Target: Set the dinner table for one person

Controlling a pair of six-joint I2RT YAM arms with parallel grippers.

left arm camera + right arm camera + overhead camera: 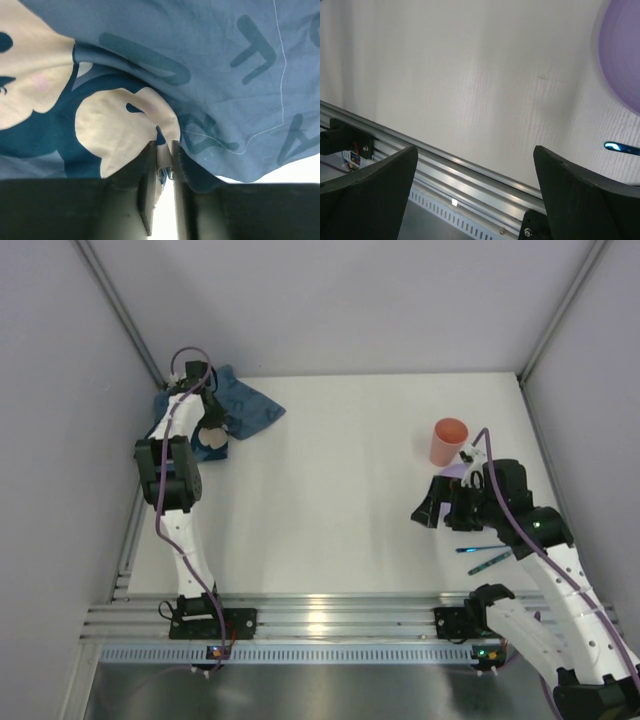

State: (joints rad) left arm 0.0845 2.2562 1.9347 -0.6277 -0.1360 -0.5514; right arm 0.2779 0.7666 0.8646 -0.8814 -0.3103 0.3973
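A crumpled blue placemat point(248, 405) with a cream bear print lies at the far left corner of the white dinner table point(340, 500). My left gripper point(210, 433) is on its near edge. In the left wrist view the jaws point(164, 147) are shut on a pinched fold of the placemat point(200, 60), with the white table point(300, 172) showing below. My right gripper point(442, 512) hangs open over the table's right side; in its wrist view the gripper point(476, 150) holds nothing.
A pink cup point(449, 441) stands upright at the right. A purple plate point(622, 55) lies under the right arm, with blue cutlery point(488, 558) just in front of it. The aluminium rail point(330, 615) runs along the near edge. Grey walls enclose the table.
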